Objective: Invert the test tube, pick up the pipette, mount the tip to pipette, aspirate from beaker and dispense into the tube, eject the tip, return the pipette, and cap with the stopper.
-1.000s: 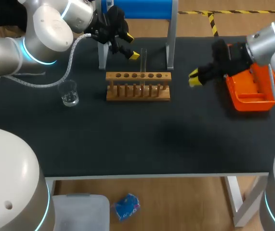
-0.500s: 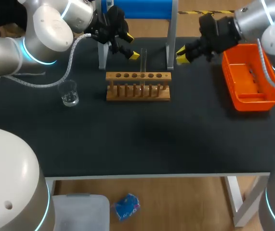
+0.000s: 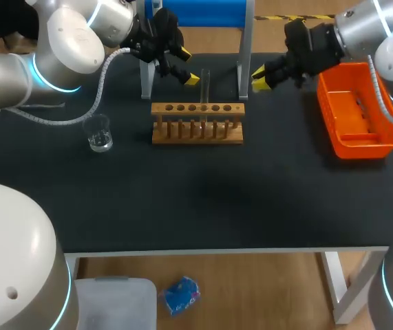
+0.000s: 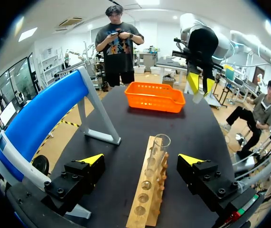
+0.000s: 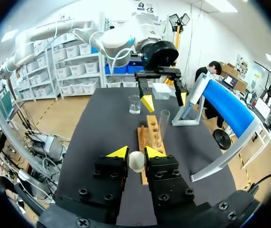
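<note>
Late stage of the task, judged from the layout. The test tube [image 3: 205, 84] stood mouth-up in a hole of the wooden rack [image 3: 196, 124], right of the rack's middle. Whether it held liquid could not be told. The right gripper [image 5: 135, 153] hung behind the rack's right end, its jaws clenched on the white stopper [image 5: 136, 161]. The left gripper [image 3: 186, 67] hovered behind the rack, its jaws released, both fingers left of the tube and neither touching it. Neither gripper held a pipette, so the pipetting steps appeared done and only capping was left. The surface was a black table [image 3: 217, 199]. A beaker [image 3: 100, 133] stood left of the rack, an orange basket [image 3: 363, 149] well to its right, and a blue stand [image 3: 203, 14] behind it. The path from stopper to tube mouth looked open, though the left fingers crowded the tube.
</note>
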Motion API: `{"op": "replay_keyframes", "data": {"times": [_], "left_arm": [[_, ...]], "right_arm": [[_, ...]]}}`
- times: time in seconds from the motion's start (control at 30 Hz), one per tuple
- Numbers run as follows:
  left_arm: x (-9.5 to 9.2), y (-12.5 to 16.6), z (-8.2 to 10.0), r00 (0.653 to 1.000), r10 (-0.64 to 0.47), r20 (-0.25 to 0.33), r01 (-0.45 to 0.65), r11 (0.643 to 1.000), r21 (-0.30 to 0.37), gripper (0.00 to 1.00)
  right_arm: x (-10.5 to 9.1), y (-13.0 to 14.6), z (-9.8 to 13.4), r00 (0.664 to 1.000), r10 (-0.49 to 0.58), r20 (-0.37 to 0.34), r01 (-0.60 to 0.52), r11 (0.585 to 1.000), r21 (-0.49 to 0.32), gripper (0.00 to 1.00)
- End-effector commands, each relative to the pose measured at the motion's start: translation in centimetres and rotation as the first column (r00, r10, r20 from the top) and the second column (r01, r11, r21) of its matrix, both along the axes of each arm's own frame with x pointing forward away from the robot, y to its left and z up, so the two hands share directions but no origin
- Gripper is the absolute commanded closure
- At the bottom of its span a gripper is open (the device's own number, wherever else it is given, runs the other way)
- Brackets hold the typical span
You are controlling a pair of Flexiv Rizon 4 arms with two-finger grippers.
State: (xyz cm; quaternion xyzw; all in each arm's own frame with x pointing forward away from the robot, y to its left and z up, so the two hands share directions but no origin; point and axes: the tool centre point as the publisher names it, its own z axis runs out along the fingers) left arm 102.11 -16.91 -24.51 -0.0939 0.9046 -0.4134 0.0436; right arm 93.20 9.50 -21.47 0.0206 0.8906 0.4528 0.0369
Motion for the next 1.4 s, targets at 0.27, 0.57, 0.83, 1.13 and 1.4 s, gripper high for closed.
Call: {"op": "replay_keyframes", "data": {"times": [0.27,0.57,0.83,1.13,1.4], "left_arm": [[0.1,0.0,0.1,1.000,-0.001,-0.004,0.001,1.000,0.004,0.00],[0.1,0.0,0.1,1.000,-0.001,-0.004,0.001,1.000,0.004,0.00],[0.1,0.0,0.1,1.000,-0.001,-0.004,0.001,1.000,0.004,0.00],[0.1,0.0,0.1,1.000,-0.001,-0.004,0.001,1.000,0.004,0.00],[0.1,0.0,0.1,1.000,-0.001,-0.004,0.001,1.000,0.004,0.00]], "right_arm": [[2.7,3.5,1.4,0.996,0.089,0.017,-0.089,0.996,-0.006,1.00],[4.1,7.0,1.3,0.991,0.131,0.010,-0.131,0.991,-0.009,1.00],[5.5,8.8,1.1,0.989,0.147,0.013,-0.146,0.989,-0.015,1.00],[6.4,10.1,0.7,0.986,0.168,0.008,-0.168,0.986,-0.017,1.00],[6.8,10.5,-0.1,0.985,0.173,-0.002,-0.173,0.985,-0.014,1.00]]}}
